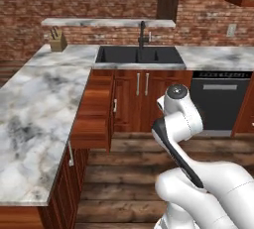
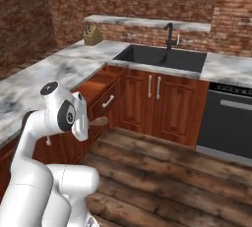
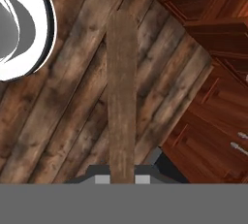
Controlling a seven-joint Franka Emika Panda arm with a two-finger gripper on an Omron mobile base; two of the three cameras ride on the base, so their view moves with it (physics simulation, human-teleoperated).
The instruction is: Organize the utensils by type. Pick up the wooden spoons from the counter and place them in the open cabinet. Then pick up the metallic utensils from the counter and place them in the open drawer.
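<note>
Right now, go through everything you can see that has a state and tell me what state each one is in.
gripper: shut on wooden spoon, held over the floor
wooden spoon: held, head sticking straight out from the fingers
open drawer: pulled out, nothing visible inside
sink cabinet doors: closed
dishwasher: closed
faucet: no water running
sink: looks empty

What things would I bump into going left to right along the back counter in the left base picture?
Knife block → black sink with its tap → bare marble counter over the dishwasher.
</note>
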